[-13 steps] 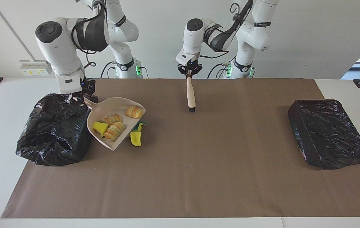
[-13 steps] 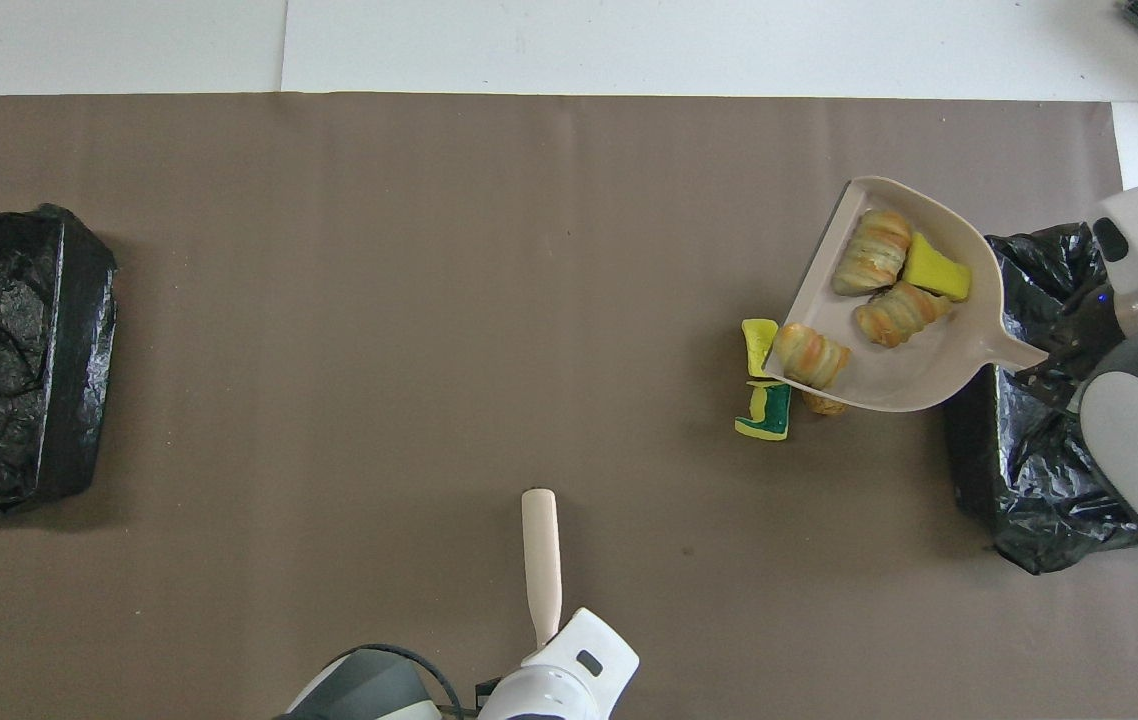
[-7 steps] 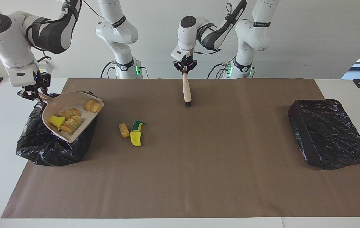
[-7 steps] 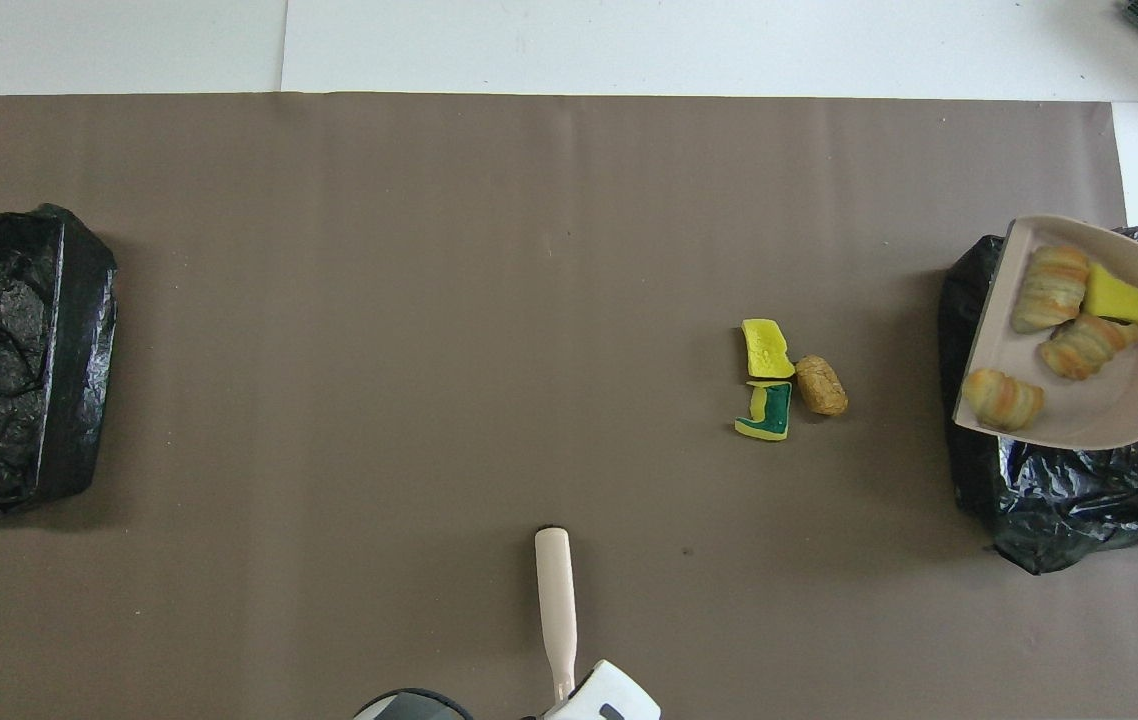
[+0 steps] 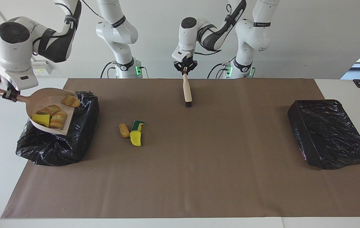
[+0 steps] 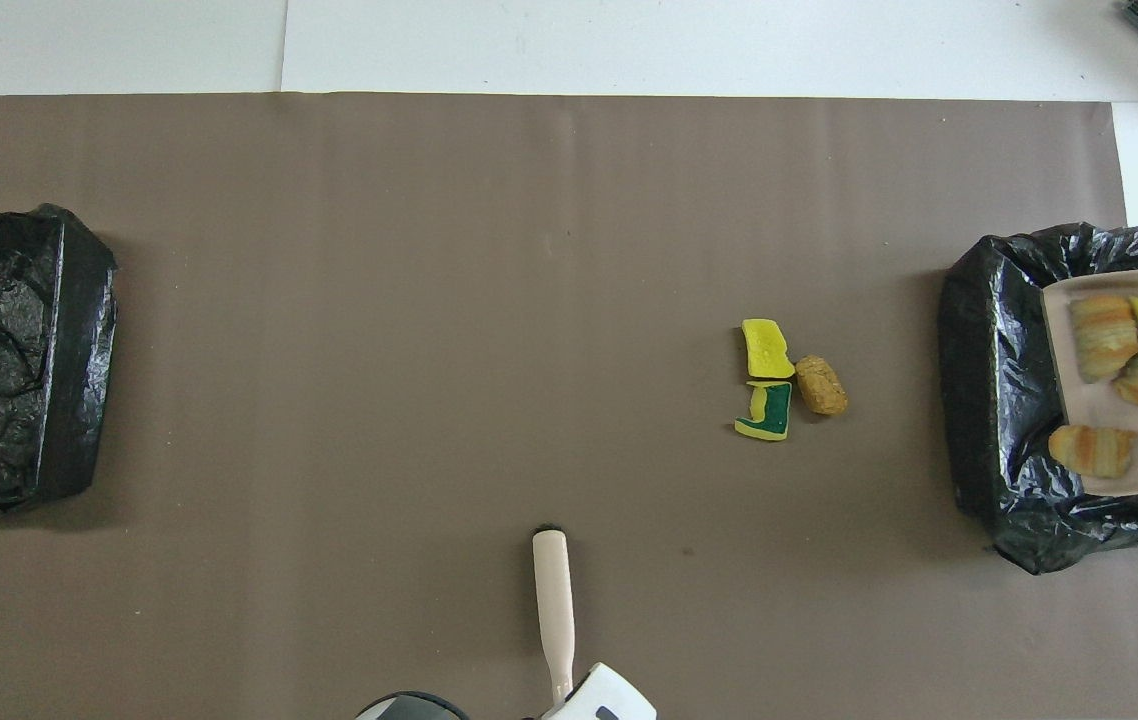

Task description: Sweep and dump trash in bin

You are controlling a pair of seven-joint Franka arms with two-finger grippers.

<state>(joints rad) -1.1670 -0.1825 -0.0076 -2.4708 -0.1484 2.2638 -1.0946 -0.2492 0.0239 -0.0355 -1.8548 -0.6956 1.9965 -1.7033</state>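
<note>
Trash in two lots. Four pieces ride in the dustpan [image 5: 45, 103]: three striped pastry lumps [image 5: 49, 110] and one yellow sponge piece [image 5: 40, 120]. The pan hangs in the air over the black-lined bin [image 5: 56, 139] at the right arm's end of the table, its open lip toward the middle of the table and tilted slightly down, the sponge piece and two lumps bunched toward the lower corner, the third lump [image 5: 70, 100] apart near the rim closest to the robots. Nothing in the pan is seen spilling out.

Three pieces lie on the brown mat [image 5: 199, 164] toward the middle of the table from that bin: a tan lump [image 5: 124, 130], a yellow sponge piece [image 5: 135, 138] and a green-and-yellow sponge piece [image 5: 138, 125]. The two sponge pieces lie end to end, touching or nearly so; the tan lump is just beside them on the bin's side, the green-and-yellow piece nearest the robots.

Right gripper [image 5: 9, 94] is clamped on the dustpan's handle, up in the air over the table's white edge beside the bin.

Left gripper [image 5: 185, 67] is closed on the top of the hand brush [image 5: 186, 90], which slants well off upright, bristles down at or just over the mat, mid-table, close to the robots' edge.

A second black-lined bin [image 5: 327, 133] sits at the left arm's end of the table, well apart from the trash.
</note>
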